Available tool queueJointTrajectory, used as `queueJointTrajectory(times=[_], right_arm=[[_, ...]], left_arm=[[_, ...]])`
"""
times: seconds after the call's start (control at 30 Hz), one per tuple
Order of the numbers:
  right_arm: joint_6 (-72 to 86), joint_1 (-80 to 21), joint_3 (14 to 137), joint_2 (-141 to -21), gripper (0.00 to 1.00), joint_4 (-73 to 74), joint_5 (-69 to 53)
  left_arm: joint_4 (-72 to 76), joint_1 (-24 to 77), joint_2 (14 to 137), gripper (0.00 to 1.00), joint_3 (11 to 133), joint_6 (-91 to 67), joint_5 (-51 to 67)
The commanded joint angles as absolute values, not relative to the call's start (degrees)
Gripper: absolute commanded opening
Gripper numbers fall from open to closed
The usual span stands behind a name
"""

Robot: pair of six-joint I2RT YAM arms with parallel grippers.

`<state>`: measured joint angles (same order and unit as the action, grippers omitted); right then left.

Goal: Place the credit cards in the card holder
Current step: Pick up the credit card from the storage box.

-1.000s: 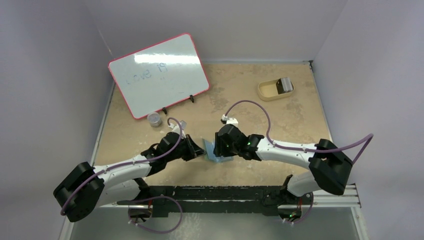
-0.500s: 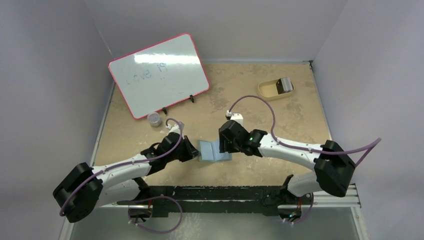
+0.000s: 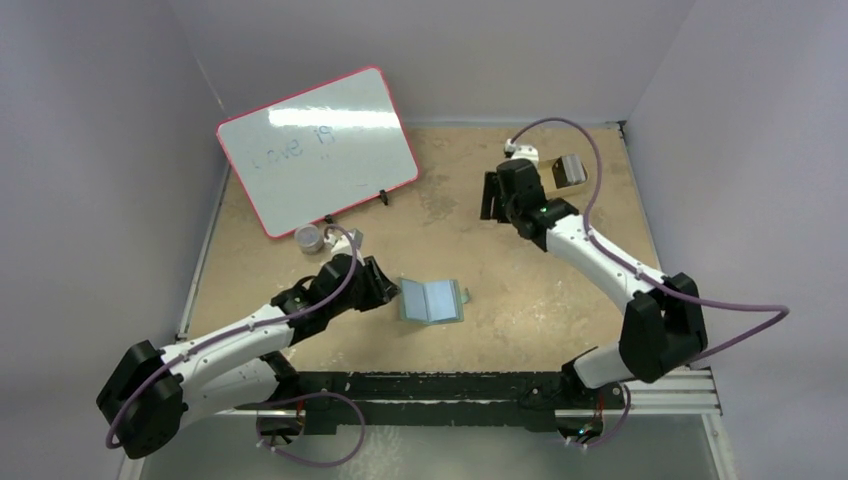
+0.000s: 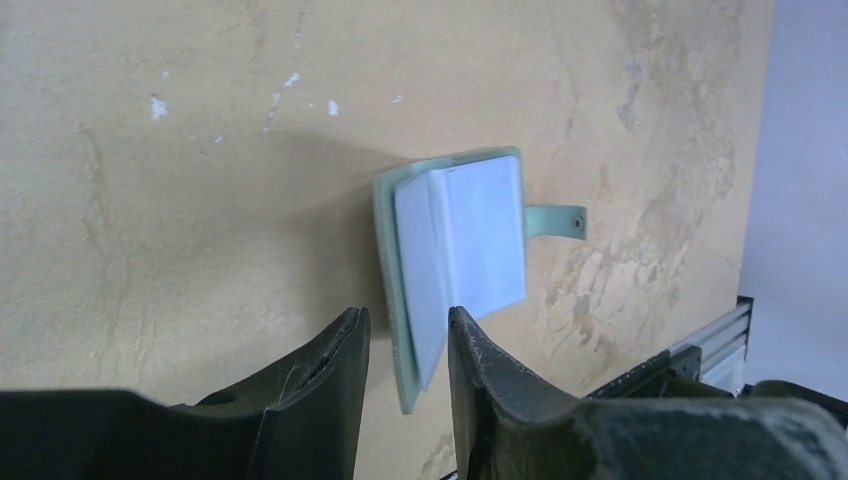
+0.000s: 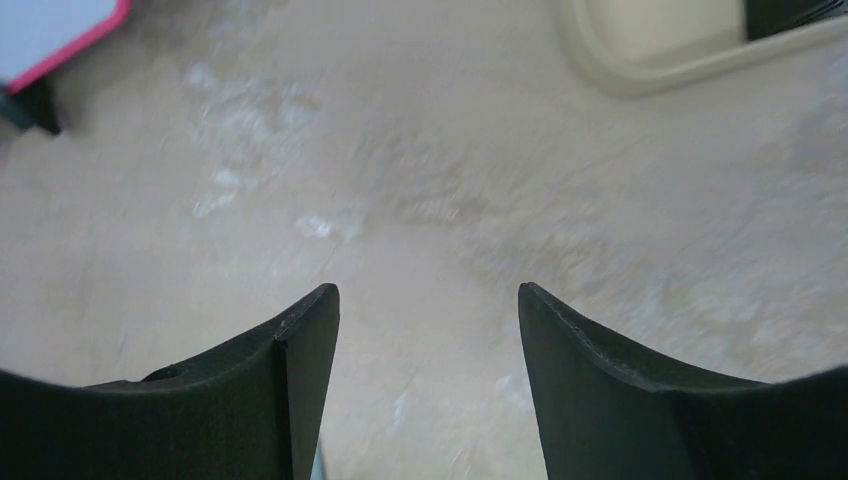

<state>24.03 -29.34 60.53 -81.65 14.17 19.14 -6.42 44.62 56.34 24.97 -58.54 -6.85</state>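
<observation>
- The left gripper [image 4: 408, 335] is seen with its jaws parted by a narrow gap, and nothing is clamped in them.
- The card holder [image 4: 470, 240] is laid open on the table [image 4: 180, 200] with its pale blue pages up. It lies free of the left jaws, spread just ahead of the fingertips.
- The right gripper [image 5: 428, 310] is held with its jaws wide apart above bare table, with nothing between them.
- A tan tray [image 5: 640, 70] is seen ahead and to the right of the right jaws, apart from them.
- The credit cards [image 3: 572, 168] are lodged in that tray; their number cannot be told.
- A whiteboard [image 3: 315, 150] is propped well ahead of the left jaws.
</observation>
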Motion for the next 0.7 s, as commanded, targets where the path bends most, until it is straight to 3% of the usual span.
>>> queueJointTrajectory(times=[0.0,0.27,0.67], right_arm=[[14.2,-23.66,67.4,-86.53,0.69,11.99,23.42],[5.1,-13.85,76.1,-95.43,0.71,13.9,27.06],[-2.65,-6.21,85.49,-106.7,0.72,13.67,33.68]], left_arm=[[-1.18,44.43,57.42,0.34,29.7,-55.97,0.19],[5.27,44.4,66.34,0.33,33.31,-54.44,8.36],[5.58,44.36,73.91,0.31,28.91,-54.76,1.97]])
